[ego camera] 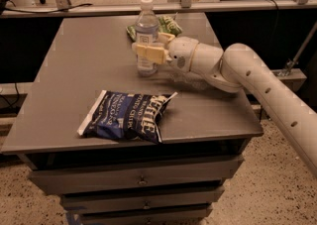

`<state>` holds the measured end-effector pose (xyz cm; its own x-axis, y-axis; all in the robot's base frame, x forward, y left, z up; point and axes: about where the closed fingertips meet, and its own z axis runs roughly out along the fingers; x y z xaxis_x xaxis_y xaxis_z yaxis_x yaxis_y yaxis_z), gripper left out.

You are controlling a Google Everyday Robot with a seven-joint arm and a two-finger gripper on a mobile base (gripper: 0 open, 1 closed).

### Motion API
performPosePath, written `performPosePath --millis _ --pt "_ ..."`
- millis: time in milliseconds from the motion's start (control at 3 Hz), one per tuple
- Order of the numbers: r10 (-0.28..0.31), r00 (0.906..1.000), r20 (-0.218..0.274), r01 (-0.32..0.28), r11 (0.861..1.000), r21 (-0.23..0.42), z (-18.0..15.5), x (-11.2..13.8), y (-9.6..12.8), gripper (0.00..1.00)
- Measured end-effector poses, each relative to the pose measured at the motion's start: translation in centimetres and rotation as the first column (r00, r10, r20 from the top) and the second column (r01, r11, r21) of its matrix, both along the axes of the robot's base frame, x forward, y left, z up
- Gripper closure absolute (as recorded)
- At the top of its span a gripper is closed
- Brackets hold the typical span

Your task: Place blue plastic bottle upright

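Observation:
The blue plastic bottle [146, 33] is a small clear water bottle with a white cap and pale label. It stands upright on the grey table [84, 65], right of the middle and toward the back. My gripper [147, 49] reaches in from the right on a white arm [257, 85]. Its pale fingers [148, 54] sit around the bottle's lower body, one in front and one behind.
A dark blue chip bag [128, 116] lies flat near the table's front edge. A green snack packet [167, 25] lies behind the bottle. The table has drawers [138, 179] below. A railing runs behind the table.

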<state>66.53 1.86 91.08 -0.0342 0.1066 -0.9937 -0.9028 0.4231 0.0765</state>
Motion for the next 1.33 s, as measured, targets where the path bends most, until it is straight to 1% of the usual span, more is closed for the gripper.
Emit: performPosePath --millis 333,667,1000,1333 --pt "-0.018 0.9997 -0.019 0.018 1.000 -0.013 -0.8 -0.8 -1.1 0.00" --pt "-0.031 0.9991 -0.027 0.030 0.999 -0.038 -1.3 -1.6 -2.3 0.00" --pt "-0.064 0.9980 -0.003 0.063 0.994 -0.084 -0.6 -3.3 -5.5 0.00" --pt "-0.104 0.9937 0.042 0.108 0.984 -0.142 1.0 -5.3 -9.9 0.00"
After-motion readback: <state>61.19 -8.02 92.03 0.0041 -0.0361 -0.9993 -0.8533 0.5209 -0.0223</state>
